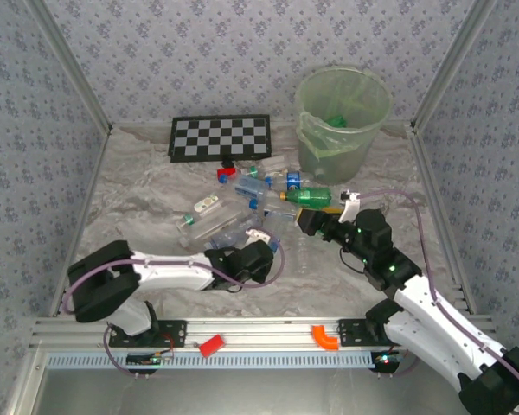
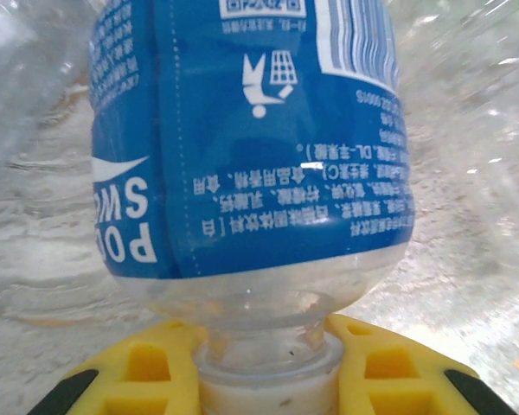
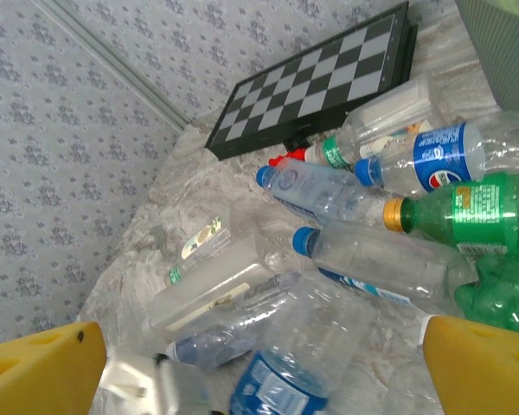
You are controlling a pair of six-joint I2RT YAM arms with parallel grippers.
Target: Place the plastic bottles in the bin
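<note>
Little of the job looks done. The round translucent pale-green plastic bin [image 1: 329,151] at the far right of the table holds something green at its bottom (one bottle, as best I can tell). A heap of small crushed plastic bottles [image 1: 251,194], mostly clear with blue labels or caps, lies on the crinkled pale table cover [image 1: 147,216] in front of the flat black-and-white chequered board [image 1: 221,137]. A green plastic bottle with a yellow cap [image 3: 476,212] lies at the heap's right side, near the bin's foot.

The left gripper [image 2: 268,376] has its yellow fingers clamped on the neck of a clear blue-labelled bottle [image 2: 251,147] at the near side of the heap. The right gripper [image 3: 259,367] stands wide with nothing between its fingers, facing the heap from the right.

Papered walls close in on the left, right and back, and the bin sits near the far right corner. The held bottle would, I judge, need lifting over the heap and above the bin's rim. The right arm lies close to that path. The bare cover at the near left is the open room.
</note>
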